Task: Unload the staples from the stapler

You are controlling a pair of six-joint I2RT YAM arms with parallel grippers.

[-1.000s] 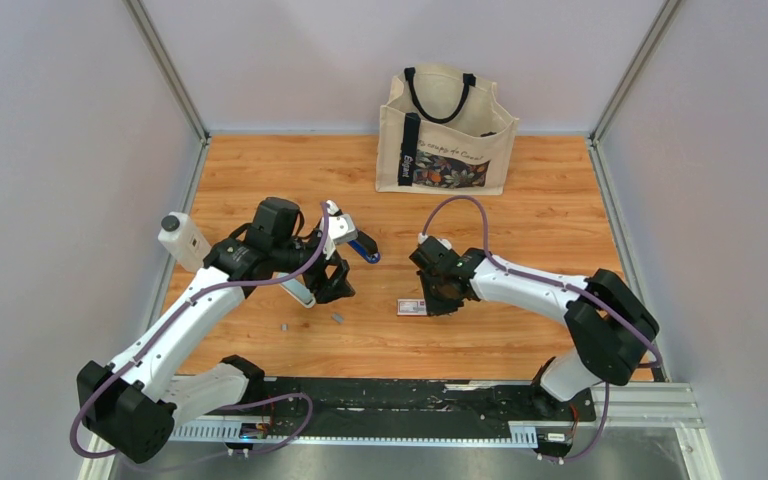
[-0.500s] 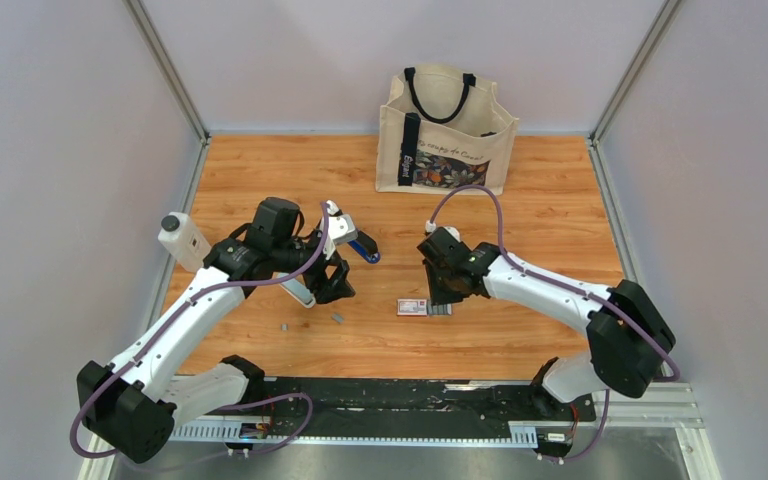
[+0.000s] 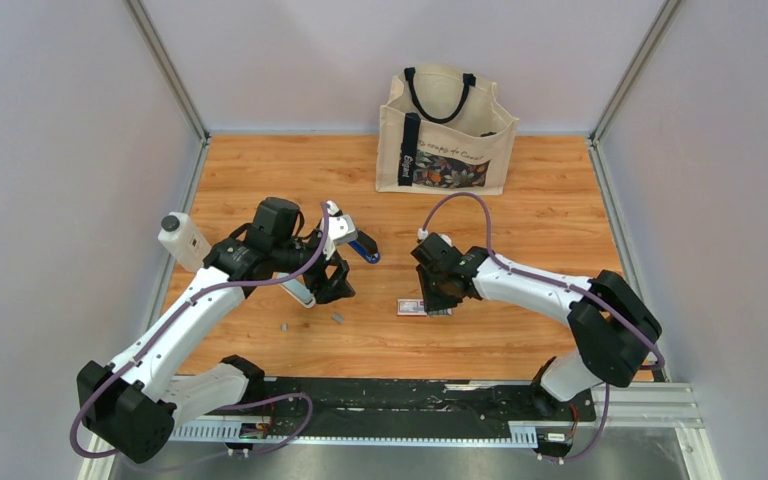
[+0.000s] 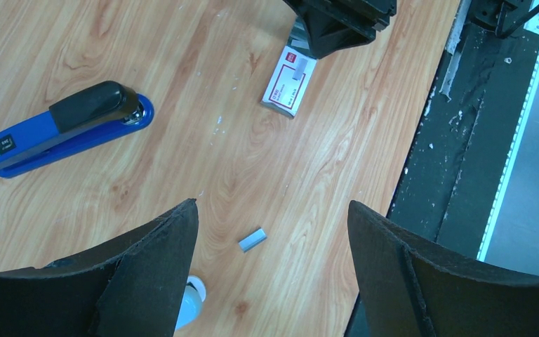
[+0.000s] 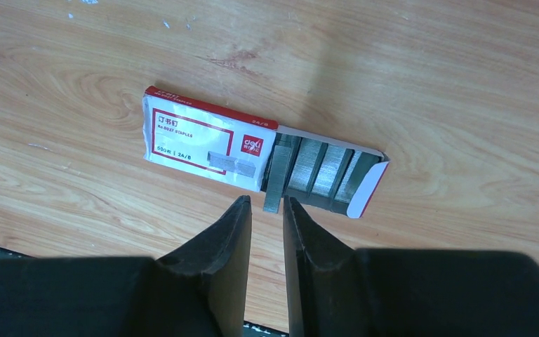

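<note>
The blue stapler (image 3: 365, 248) lies closed on the wood table; in the left wrist view (image 4: 63, 133) it is at the upper left. A short loose strip of staples (image 4: 252, 239) lies on the wood between my left gripper's tips. A second small piece (image 3: 283, 326) lies further left. My left gripper (image 4: 270, 217) is wide open and empty, above the table. My right gripper (image 5: 267, 203) hovers over the open white-and-red box (image 5: 203, 137), its jaws only a narrow gap apart. The end of a grey staple strip (image 5: 275, 175) sticks out of the box's drawer between the tips.
A white black-capped bottle (image 3: 185, 240) stands at the left edge. A canvas bag (image 3: 445, 135) stands at the back. A pale oblong tool (image 3: 300, 292) lies under my left gripper. The black rail (image 3: 410, 400) runs along the near edge.
My right gripper moved a little to the right and back over the box's open end. The left arm and the stapler have not moved.
</note>
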